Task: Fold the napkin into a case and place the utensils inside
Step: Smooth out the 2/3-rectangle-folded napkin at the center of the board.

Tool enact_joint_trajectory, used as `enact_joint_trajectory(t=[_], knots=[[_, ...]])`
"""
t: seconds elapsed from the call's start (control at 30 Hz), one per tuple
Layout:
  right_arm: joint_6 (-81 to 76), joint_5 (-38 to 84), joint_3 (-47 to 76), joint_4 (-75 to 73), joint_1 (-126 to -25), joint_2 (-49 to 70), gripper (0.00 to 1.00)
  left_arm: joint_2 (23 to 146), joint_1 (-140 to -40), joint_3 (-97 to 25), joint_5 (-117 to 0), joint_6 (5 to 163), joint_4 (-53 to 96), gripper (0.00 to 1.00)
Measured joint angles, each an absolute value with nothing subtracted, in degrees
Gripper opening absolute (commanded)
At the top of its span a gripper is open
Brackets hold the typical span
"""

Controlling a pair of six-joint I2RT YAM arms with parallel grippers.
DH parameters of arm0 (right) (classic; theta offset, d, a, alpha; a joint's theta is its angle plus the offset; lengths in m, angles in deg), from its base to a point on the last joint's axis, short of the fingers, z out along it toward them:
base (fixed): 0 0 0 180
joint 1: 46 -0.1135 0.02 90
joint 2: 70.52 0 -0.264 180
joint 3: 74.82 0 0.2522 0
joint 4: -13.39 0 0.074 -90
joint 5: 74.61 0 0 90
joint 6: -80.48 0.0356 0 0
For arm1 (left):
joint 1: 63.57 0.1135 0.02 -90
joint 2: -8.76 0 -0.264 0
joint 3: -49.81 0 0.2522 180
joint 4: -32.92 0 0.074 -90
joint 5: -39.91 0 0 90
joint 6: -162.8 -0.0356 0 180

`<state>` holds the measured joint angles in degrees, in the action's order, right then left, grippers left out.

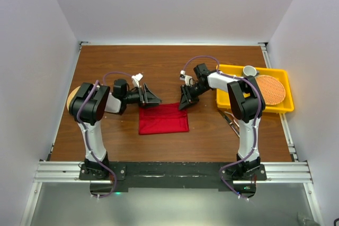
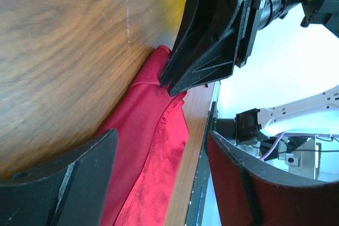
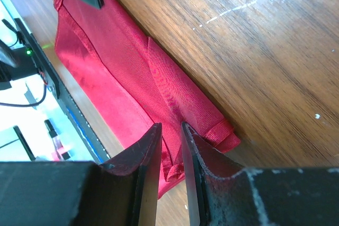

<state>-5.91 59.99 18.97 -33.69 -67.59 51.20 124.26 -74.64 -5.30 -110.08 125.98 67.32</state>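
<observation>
Top external view: the napkin (image 1: 163,118) lies flat on the wooden table (image 1: 132,62) as a folded red rectangle, in the middle of the frame between the two arms. The left gripper (image 1: 152,99) sits at its upper left corner and the right gripper (image 1: 184,103) at its upper right corner. At the right of the frame a yellow tray (image 1: 278,71) holds a round orange mat (image 1: 270,89) and a small cup (image 1: 250,70). The utensils (image 1: 231,120) lie on the table just below the tray, beside the right arm and partly hidden by it, well apart from the napkin.

Left wrist view: the left gripper (image 2: 161,141) has its jaws spread wide, with the napkin (image 2: 153,146) running between them along the lower middle of the frame and neither finger closed on it. The right gripper's dark fingers (image 2: 204,51) come down from the upper middle onto the cloth's far end.

Right wrist view: the right gripper (image 3: 170,130) has its jaws slightly apart over the napkin (image 3: 116,62) near the corner at the lower middle of the frame.
</observation>
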Motion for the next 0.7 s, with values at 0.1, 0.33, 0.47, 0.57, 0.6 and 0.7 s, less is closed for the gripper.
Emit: enact_joint_trajectory(t=[0.1, 0.33, 0.47, 0.57, 0.6, 0.7], knots=[[-6.2, 60.1, 19.0, -33.6, -67.7, 51.2, 0.28, 123.3, -73.5, -5.3, -110.0, 124.4, 65.8, 0.75], [-7.5, 60.4, 19.0, -33.6, -67.8, 51.2, 0.25, 114.3, -71.9, -5.7, -110.2, 117.4, 56.8, 0.18], [-8.5, 60.1, 18.9, -33.5, -68.0, 51.1, 0.18, 112.2, -76.1, -9.7, -108.5, 115.6, 55.5, 0.0], [-9.1, 59.9, 18.3, -32.8, -68.0, 50.7, 0.16, 113.2, -81.8, -13.5, -105.5, 115.7, 54.5, 0.0], [-9.2, 59.7, 18.1, -32.5, -68.0, 50.6, 0.15, 114.1, -83.9, -15.1, -104.0, 115.8, 53.7, 0.0], [-9.7, 59.4, 17.5, -31.8, -68.0, 50.3, 0.11, 117.3, -88.3, -18.5, -100.1, 116.4, 51.7, 0.0]])
